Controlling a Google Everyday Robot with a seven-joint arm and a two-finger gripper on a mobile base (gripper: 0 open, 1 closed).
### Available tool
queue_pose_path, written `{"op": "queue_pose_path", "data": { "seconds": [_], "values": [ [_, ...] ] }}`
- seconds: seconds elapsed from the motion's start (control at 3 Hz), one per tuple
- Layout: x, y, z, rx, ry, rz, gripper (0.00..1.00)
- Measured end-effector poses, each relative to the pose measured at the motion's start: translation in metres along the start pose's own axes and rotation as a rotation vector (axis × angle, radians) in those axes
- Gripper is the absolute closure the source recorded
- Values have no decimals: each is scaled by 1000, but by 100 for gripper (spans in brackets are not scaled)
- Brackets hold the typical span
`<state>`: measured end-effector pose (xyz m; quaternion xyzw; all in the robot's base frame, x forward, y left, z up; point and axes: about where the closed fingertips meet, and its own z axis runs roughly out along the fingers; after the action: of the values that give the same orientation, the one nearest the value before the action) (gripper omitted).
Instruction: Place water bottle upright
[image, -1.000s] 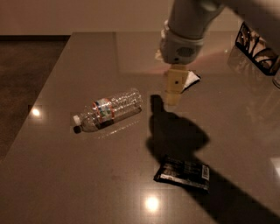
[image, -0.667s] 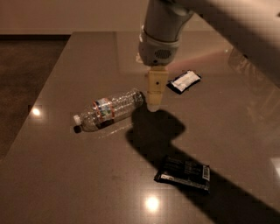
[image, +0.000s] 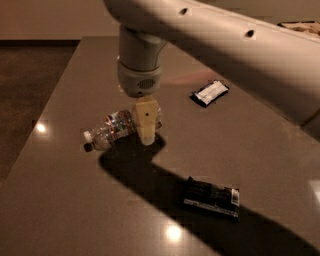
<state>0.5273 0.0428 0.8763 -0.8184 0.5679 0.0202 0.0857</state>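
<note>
hanging tool (image: 146, 139) at one water bottle (image: 112, 129)

My pincer (image: 146, 134) hangs low over the tabletop (image: 65, 205), right by the fat end of the water bottle (image: 111, 130). The bottle lies on its side and blocks that spot. There is open room past its cap and along the near edge. A dark packet (image: 211, 196) sits near the front, and a white packet (image: 210, 92) sits farther back. Both are well apart from my pincer, with a bare strip between them. My big arm (image: 225, 45) fills the space above the back.
</note>
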Motion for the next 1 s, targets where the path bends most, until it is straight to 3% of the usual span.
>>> {"op": "queue_pose_path", "data": {
  "seconds": [0.33, 0.67, 1.0],
  "values": [
    [-26, 5, 25, -40, 52, -72, 0],
    [-41, 2, 36, -66, 77, -99, 18],
    [-46, -4, 38, -82, 87, -84, 39]
  ]
}}
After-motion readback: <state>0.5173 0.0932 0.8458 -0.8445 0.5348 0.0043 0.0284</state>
